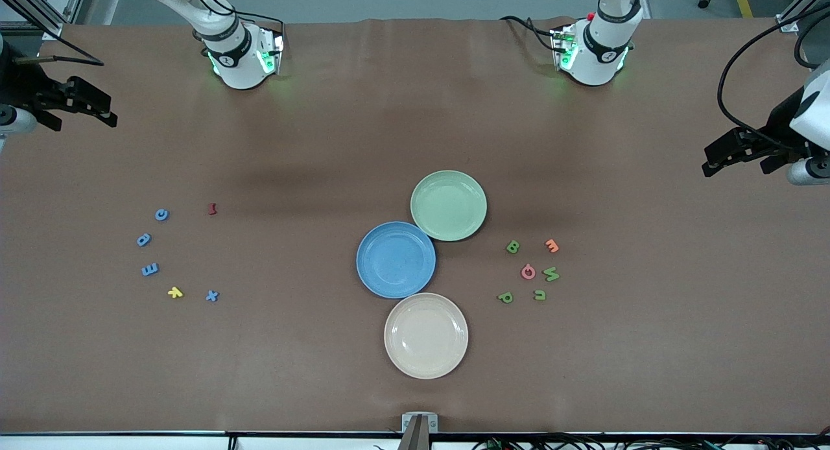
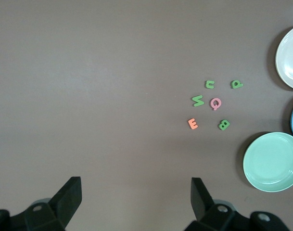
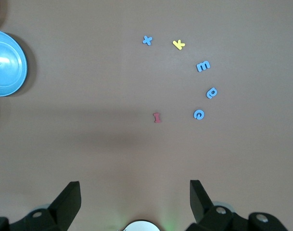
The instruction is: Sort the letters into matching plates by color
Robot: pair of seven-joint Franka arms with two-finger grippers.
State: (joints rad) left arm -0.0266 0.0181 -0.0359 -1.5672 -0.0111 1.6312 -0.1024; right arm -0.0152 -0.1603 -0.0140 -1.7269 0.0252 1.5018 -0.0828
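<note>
Cream plate (image 1: pixel 426 335) nearest cam, touching blue plate (image 1: pixel 395 259); green plate (image 1: pixel 449 205) next up, touching blue. 4 blue letters (image 1: pixel 150 269) + yellow, red sit twd right arm's end of blue plate; 4 green letters (image 1: pixel 512 246) + pink, orange twd left arm's end. Table (image 1: pixel 311 145) brown. Right tool (image 3: pixel 135 199) and left tool (image 2: pixel 136 196) wide, empty, both waiting at table ends.

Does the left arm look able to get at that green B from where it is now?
Probably yes. The left end effector is open, holds nothing, and waits at its end of the table. Only bare table lies between it and the green B; the orange E sits beside it, apart.
</note>
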